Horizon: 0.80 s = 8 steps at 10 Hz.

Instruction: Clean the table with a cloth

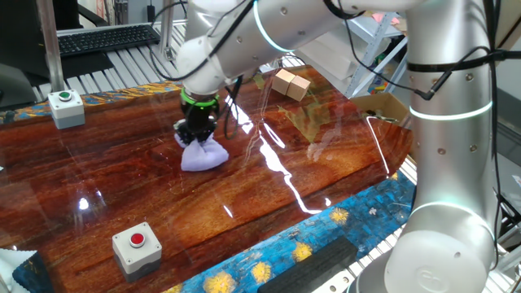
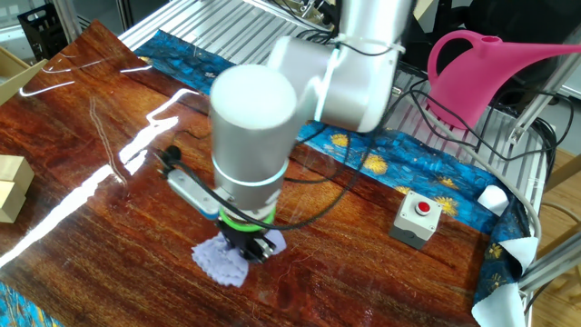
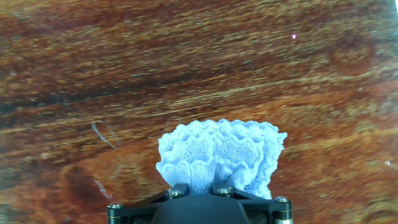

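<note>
The pale lavender cloth point(image 1: 202, 156) lies bunched on the glossy reddish-brown table point(image 1: 122, 187). My gripper point(image 1: 198, 134) presses straight down on its top and is shut on it. In the other fixed view the cloth point(image 2: 221, 262) spreads out from under the gripper point(image 2: 250, 247) on the table point(image 2: 82, 145). In the hand view the cloth point(image 3: 221, 152) fills the space just ahead of the gripper point(image 3: 198, 186), its folds pinched between the fingers, with bare wood grain point(image 3: 186, 62) all round.
A grey box with a green button point(image 1: 66, 107) stands at the back left. A grey box with a red button point(image 1: 137, 247) stands near the front edge. Tan cardboard boxes point(image 1: 291, 84) sit at the back. A pink watering can point(image 2: 490, 73) stands beyond the table.
</note>
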Available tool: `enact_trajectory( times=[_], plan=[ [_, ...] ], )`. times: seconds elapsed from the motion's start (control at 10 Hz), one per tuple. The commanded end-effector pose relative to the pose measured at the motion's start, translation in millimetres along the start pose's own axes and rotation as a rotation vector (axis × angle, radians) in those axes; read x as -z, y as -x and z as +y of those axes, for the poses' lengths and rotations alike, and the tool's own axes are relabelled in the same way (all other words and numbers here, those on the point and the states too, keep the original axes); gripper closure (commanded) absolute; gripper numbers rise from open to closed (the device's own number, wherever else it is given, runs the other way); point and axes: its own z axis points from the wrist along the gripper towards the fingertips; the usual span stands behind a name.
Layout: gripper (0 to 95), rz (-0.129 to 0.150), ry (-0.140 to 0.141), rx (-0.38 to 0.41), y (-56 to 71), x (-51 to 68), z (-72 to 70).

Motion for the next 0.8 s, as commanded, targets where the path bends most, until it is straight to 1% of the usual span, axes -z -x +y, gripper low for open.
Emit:
enact_trajectory(
  times=[0.1, 0.3, 0.4, 0.5, 0.8],
  plan=[
    [95.0, -0.01, -0.003, -0.023, -1.8, -3.5, 11.6],
    [95.0, -0.011, -0.01, -0.032, -4.3, -3.6, 20.3],
    [95.0, -0.003, -0.012, -0.038, -3.7, 1.9, 25.9],
    [95.0, -0.003, -0.011, -0.044, -3.7, 2.5, 29.1],
    [95.0, -0.006, -0.008, -0.079, -10.2, -2.4, 45.3]
  ],
)
